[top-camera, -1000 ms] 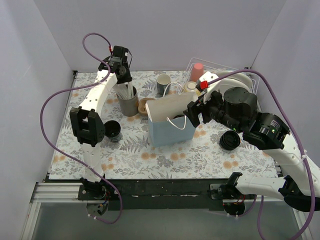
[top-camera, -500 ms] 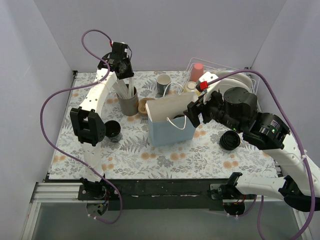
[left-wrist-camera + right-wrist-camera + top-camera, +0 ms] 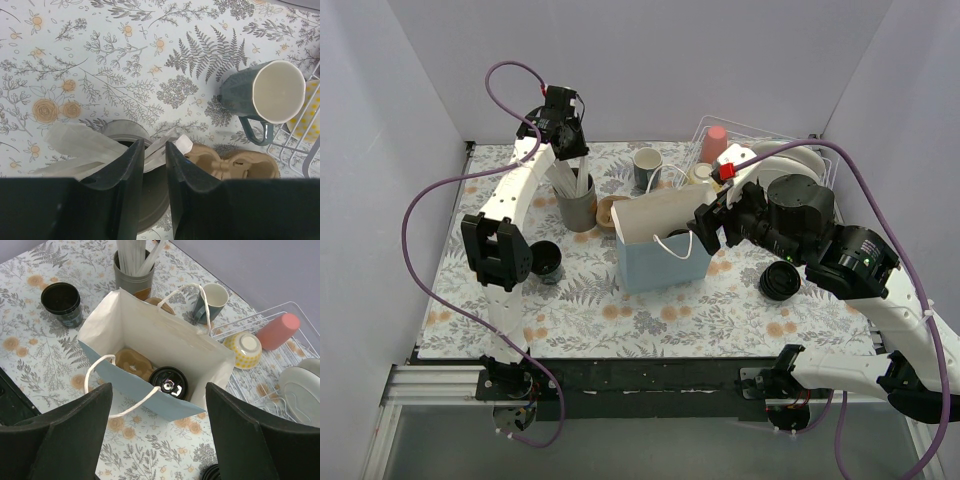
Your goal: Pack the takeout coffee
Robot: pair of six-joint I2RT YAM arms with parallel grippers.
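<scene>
Left claw [image 3: 153,150] points down over straw cup [image 3: 577,208], arm [image 3: 520,185] stretched forward.

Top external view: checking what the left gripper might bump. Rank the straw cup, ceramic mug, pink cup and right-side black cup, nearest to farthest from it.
From the left gripper:
1. straw cup, right under it, back left
2. ceramic mug, to its right, back centre
3. pink cup, back right
4. black cup, nearer the front, far right
</scene>
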